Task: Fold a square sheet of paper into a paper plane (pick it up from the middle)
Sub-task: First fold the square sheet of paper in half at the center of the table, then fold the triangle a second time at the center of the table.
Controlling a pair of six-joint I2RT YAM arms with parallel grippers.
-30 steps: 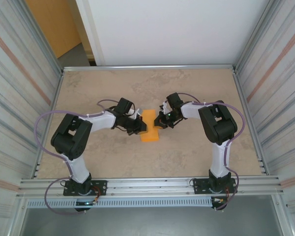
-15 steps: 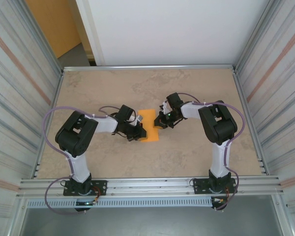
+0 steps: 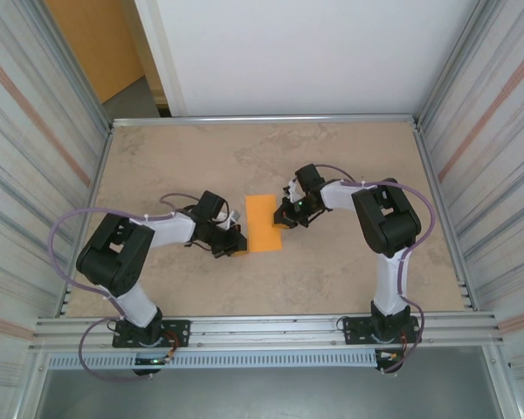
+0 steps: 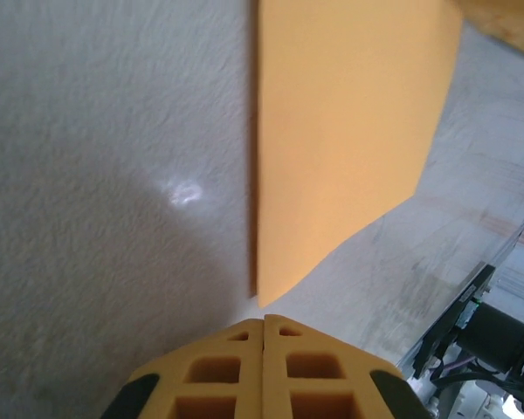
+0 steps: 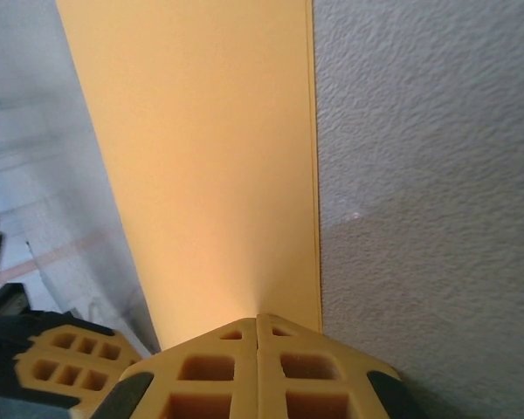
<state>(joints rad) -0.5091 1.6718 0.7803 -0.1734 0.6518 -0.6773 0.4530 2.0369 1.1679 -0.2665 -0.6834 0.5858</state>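
The square sheet of paper [image 3: 263, 223] lies flat mid-table, bright orange and folded into an upright rectangle, not a pointed paper plane. My left gripper [image 3: 237, 247] is shut, low on the table just off the sheet's near-left corner. In the left wrist view its tip [image 4: 264, 319] stops a little short of that corner of the paper [image 4: 341, 131]. My right gripper [image 3: 285, 217] is shut, its tip resting on the sheet's right edge. The right wrist view has that tip [image 5: 258, 316] pressed onto the paper [image 5: 201, 157] beside its open edge, with nothing between the jaws.
The beige stone-patterned table [image 3: 349, 157] is framed by a metal rail [image 3: 262, 119] at the back and corrugated metal walls [image 3: 489, 175] at both sides. The left gripper's yellow fingers [image 5: 61, 367] appear low left in the right wrist view.
My left gripper has slid off the sheet's left edge toward the near-left corner, uncovering more of the paper. The right gripper and the sheet have stayed put.
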